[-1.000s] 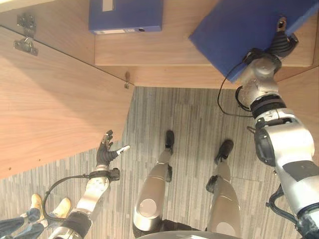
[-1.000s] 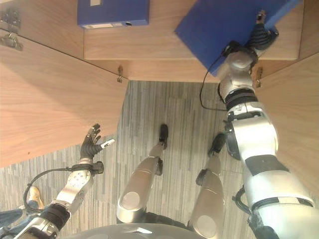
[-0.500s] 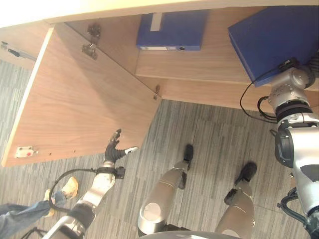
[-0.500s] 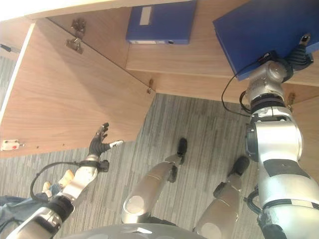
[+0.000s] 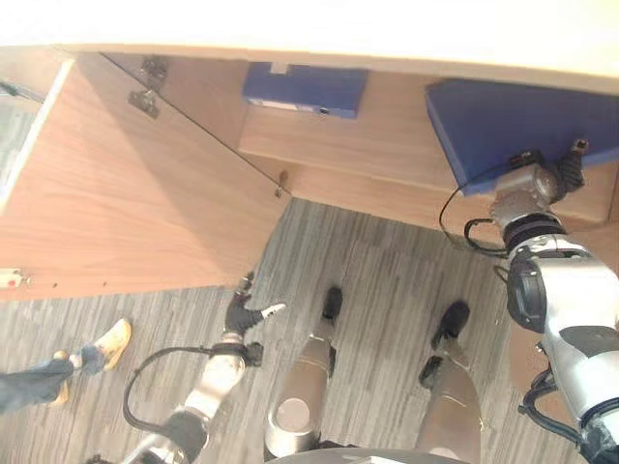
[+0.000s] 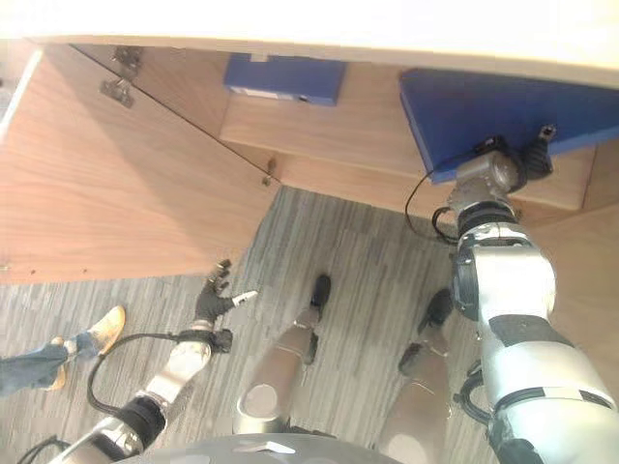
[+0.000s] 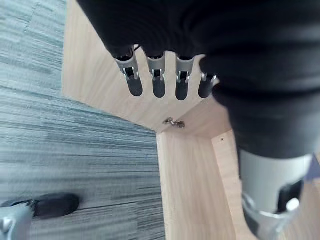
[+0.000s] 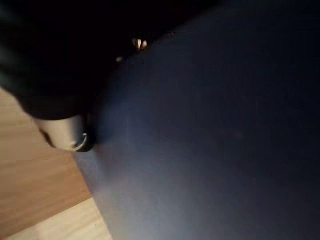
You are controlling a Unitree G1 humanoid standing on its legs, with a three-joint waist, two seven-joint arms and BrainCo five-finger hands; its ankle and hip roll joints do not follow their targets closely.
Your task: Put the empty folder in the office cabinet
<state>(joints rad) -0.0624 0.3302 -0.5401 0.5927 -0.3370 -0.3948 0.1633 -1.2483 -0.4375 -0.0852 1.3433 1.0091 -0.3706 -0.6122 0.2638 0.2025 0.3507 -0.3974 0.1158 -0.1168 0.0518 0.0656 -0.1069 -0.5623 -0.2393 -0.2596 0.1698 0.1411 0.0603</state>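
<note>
**Right hand holds blue folder at cabinet shelf**

Right hand [image 5: 569, 166] grips the near edge of the blue folder [image 5: 503, 121], its thumb on top of the cover and its fingers under it. The folder lies flat, its far part over the wooden shelf [image 5: 387, 135] inside the office cabinet [image 6: 319, 145], on the shelf's right side. In the right wrist view the blue cover [image 8: 215, 145] sits directly against the hand, with the wood of the shelf beside it.

Left hand [image 5: 242, 311] hangs low over the grey striped floor [image 5: 377, 280], fingers straight and relaxed, holding nothing. It is near the lower edge of the open cabinet door [image 5: 126, 203]. In the left wrist view the fingers [image 7: 157, 82] point toward the door's corner and a small metal hinge [image 7: 173, 122].

A second blue folder [image 5: 305, 89] lies on the left part of the same shelf, well apart from the first. A person's shoe [image 5: 108, 342] shows on the floor at far left.
</note>
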